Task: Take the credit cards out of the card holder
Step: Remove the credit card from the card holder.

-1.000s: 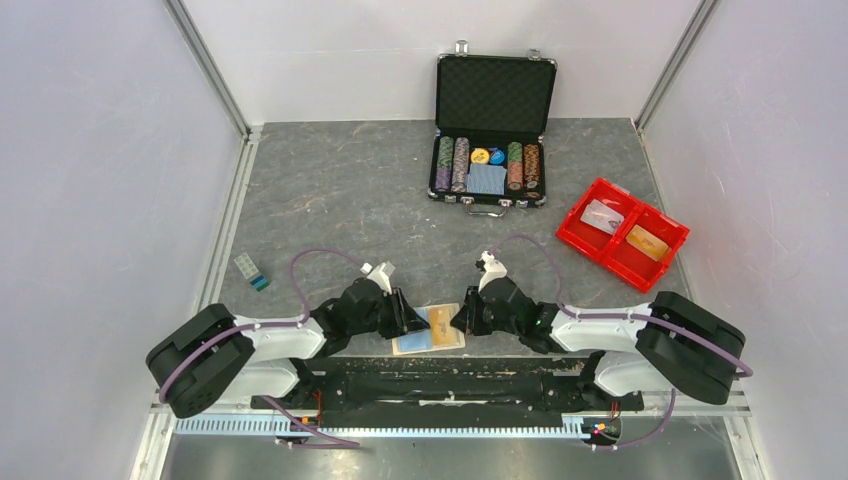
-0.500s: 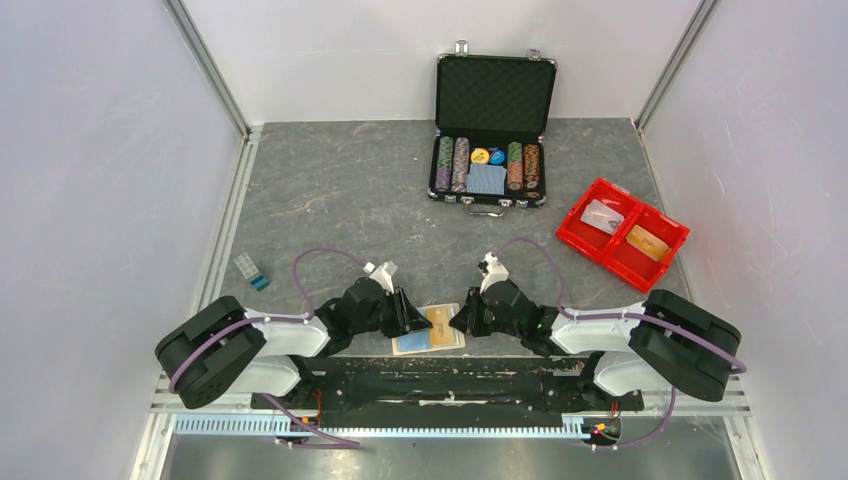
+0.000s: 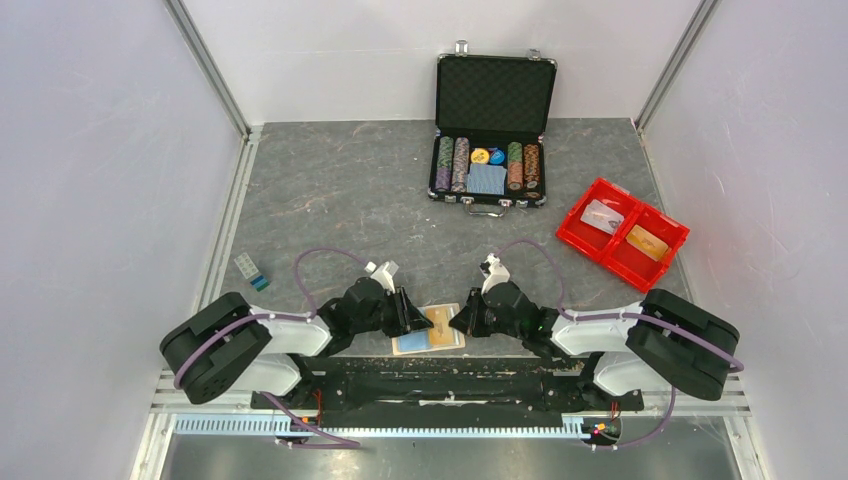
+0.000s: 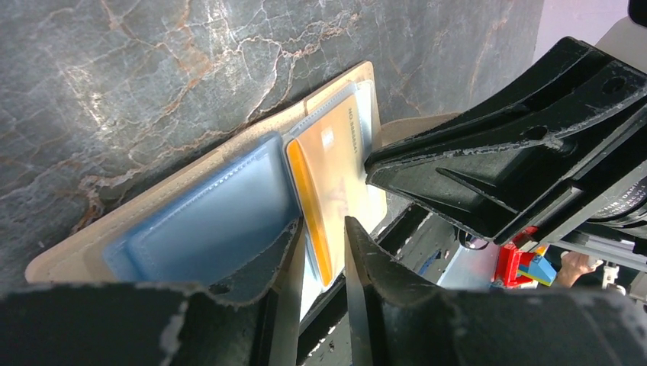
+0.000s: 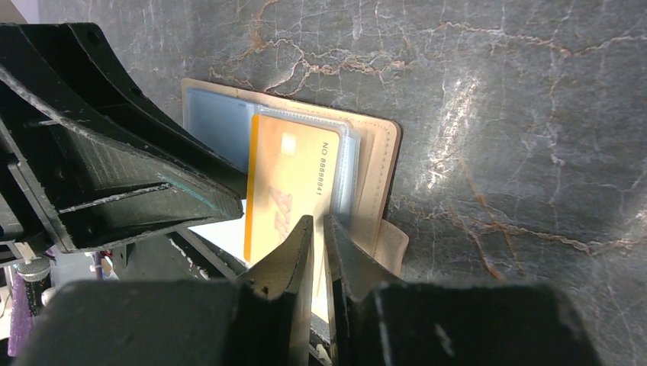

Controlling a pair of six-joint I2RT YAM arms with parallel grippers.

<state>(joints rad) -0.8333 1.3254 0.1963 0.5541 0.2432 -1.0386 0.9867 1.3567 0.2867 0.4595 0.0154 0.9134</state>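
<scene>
The tan card holder [image 3: 412, 344] lies open at the table's near edge, its pale blue sleeves [image 4: 198, 221] facing up. An orange-yellow credit card [image 3: 440, 323] [image 4: 336, 168] [image 5: 294, 171] sticks partway out of a clear sleeve. My left gripper [image 3: 409, 312] [image 4: 320, 248] is open, its jaws a gap apart around the card's near corner and sleeve edge. My right gripper [image 3: 459, 319] [image 5: 319, 229] comes from the other side, jaws almost together on the orange card's lower edge. A pale card with a teal end [image 3: 252, 272] lies far left.
An open black chip case [image 3: 493, 130] stands at the back. A red tray [image 3: 572, 222] at the right holds a pale card [image 3: 602, 215] and an orange card [image 3: 648, 242]. The black base rail [image 3: 440, 378] runs just below the card holder.
The right jaws have narrowed onto the orange card. The left arm's body has shifted slightly right, and its gripper stays at the card holder.
</scene>
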